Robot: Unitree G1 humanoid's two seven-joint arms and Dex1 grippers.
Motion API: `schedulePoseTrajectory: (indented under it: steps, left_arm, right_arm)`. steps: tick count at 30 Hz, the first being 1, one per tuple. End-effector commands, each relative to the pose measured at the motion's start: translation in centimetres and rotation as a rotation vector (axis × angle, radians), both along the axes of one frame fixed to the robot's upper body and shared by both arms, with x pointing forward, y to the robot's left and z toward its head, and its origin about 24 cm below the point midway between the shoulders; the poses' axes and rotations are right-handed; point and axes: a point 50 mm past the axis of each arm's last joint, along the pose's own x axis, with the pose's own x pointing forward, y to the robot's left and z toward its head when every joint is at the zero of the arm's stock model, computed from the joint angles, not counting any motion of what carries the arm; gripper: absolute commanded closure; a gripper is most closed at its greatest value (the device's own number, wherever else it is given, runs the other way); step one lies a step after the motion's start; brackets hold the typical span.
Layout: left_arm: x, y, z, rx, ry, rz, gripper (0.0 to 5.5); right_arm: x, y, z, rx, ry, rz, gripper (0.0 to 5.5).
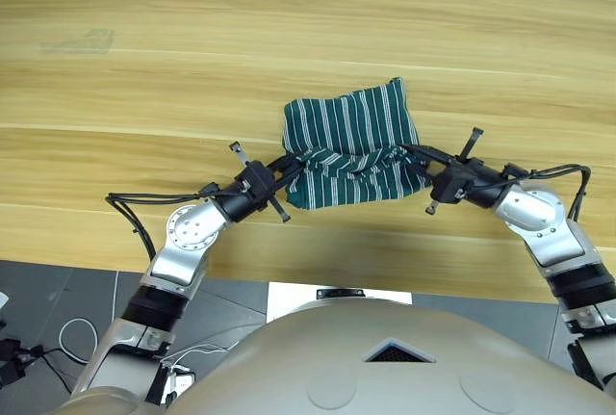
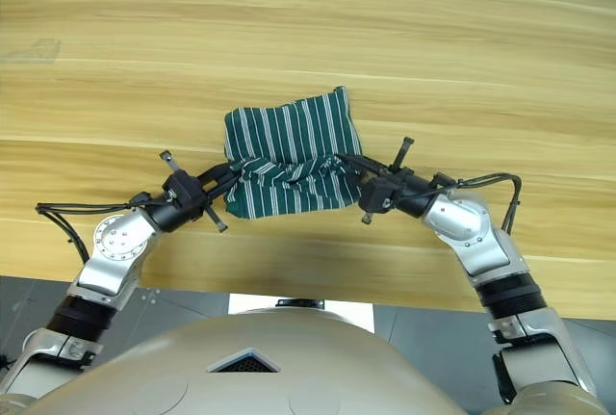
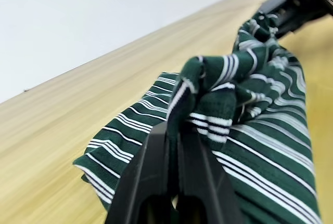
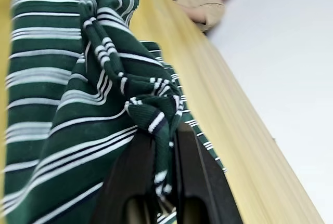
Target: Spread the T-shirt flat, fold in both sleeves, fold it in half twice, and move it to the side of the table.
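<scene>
1. The dark green, white-striped fabric T-shirt is a folded bundle, bunched across its middle.
2. The left gripper and right gripper each pinch 1 end of the bunched ridge tight.
3. It lies near the front edge of the pale wooden table; a white wall stands behind.

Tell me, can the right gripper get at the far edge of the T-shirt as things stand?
Probably not at once: the right gripper is shut on the bunched middle of the T-shirt, like the left gripper. Nothing blocks the far edge, but it must let go first.
</scene>
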Motion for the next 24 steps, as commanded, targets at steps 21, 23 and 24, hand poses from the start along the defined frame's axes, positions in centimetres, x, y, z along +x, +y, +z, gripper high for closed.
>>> schedulePoseTrajectory:
  steps: [21, 23, 24]
  left_arm:
    - [7.2, -0.9, -3.1, -0.185, 0.253, 0.389, 2.87]
    - [7.5, -0.9, -3.4, -0.199, 0.284, 0.423, 2.51]
    - [7.5, -0.8, -3.7, -0.205, 0.299, 0.446, 2.35]
  right_arm:
    - [11.8, 5.9, -1.0, 0.209, 0.04, -0.458, 3.72]
    - [12.4, 6.1, -1.1, 0.217, 0.06, -0.504, 3.32]
    - [12.8, 6.2, -1.1, 0.223, 0.069, -0.53, 3.14]
